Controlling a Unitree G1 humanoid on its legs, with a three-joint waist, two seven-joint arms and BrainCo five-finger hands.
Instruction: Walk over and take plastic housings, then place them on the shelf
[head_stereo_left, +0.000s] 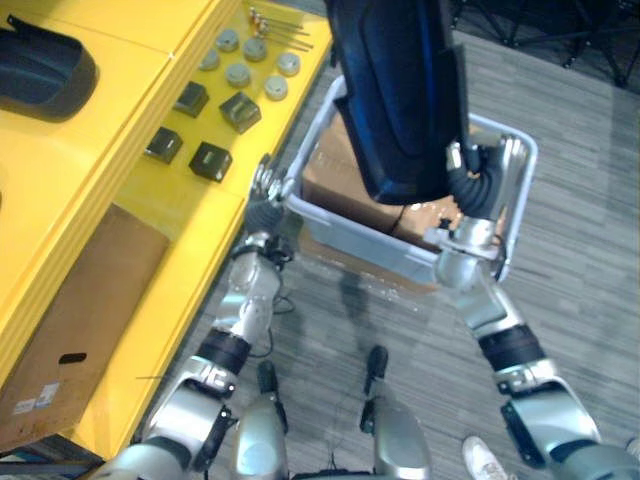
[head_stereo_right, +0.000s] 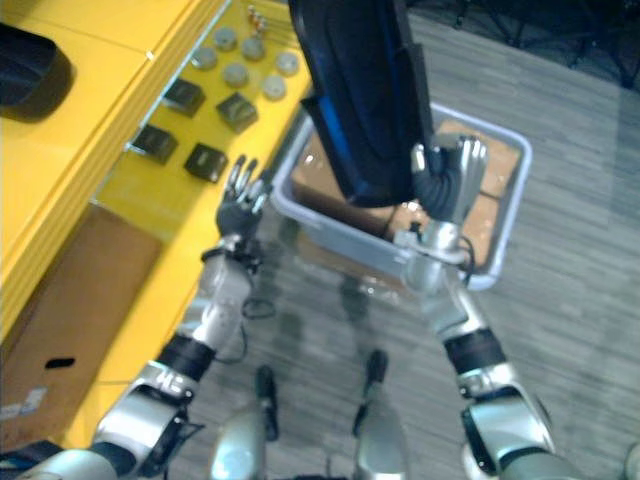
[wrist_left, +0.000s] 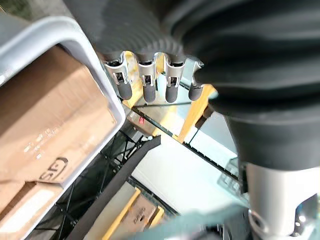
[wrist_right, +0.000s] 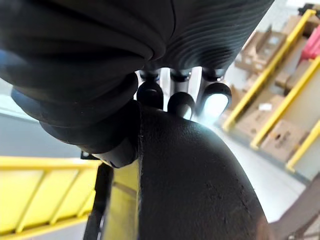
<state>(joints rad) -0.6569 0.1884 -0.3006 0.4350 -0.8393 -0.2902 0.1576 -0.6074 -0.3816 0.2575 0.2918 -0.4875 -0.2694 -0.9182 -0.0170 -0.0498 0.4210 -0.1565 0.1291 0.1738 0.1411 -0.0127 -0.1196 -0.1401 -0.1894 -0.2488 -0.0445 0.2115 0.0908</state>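
Plastic housing held above grey bin, upper centre of frame, clamped in right hand. Left hand empty, fingers straight, beside bin's corner. Carrying step, seemingly. Next: left hand closes on housing as well, still above bin.

housings 2 | round discs 6 | square blocks 4 | bin 1

Both eye views look steeply down from the head, slightly offset, sharing the yellow shelf at left and the grey plastic bin on the floor. The left wrist view looks very closely along its fingers past the bin's rim. The right wrist view looks along its fingers onto a large dark plastic housing.
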